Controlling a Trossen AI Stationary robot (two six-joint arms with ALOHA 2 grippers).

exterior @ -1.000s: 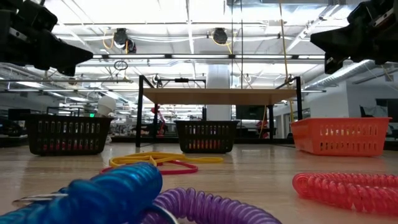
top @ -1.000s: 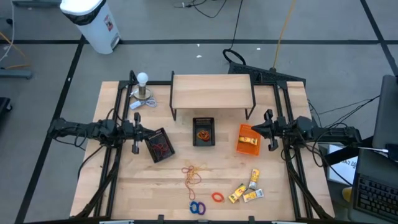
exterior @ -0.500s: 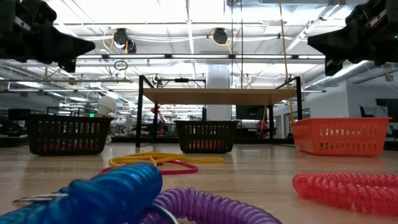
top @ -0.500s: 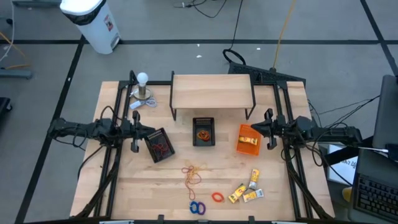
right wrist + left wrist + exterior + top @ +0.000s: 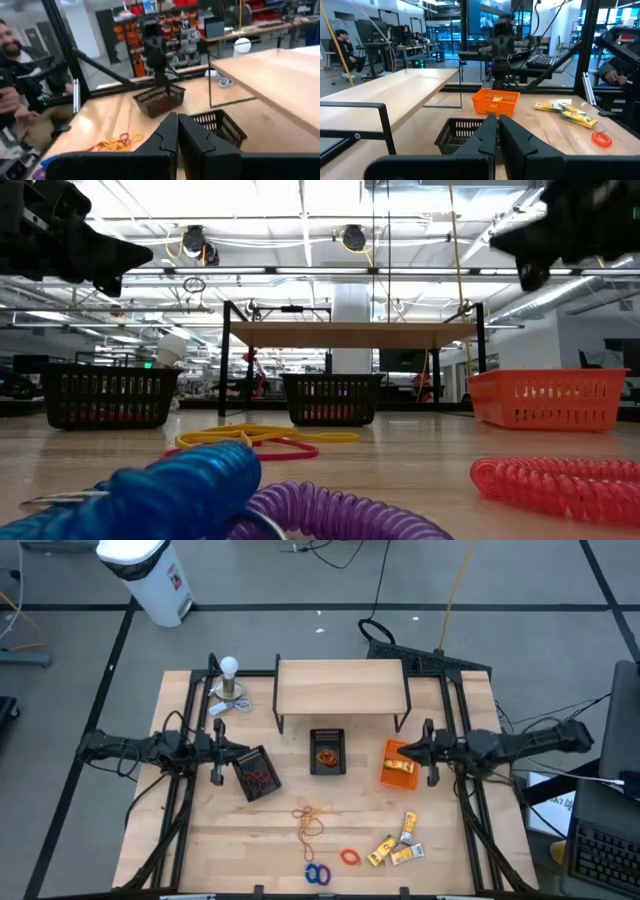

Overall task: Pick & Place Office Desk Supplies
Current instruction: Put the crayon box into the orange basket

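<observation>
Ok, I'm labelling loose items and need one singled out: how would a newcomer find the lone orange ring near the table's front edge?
Start at the wooden shelf at the back of the table and come straight forward past the middle black mesh bin. Near the front edge, the orange ring lies alone between the blue and purple rings and the yellow packets. It is the only single orange loop there.

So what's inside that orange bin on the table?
The orange bin holds at least one yellow packet, seen from above. Its mesh walls hide the floor from the low view, so anything beneath the packet can't be seen.
</observation>
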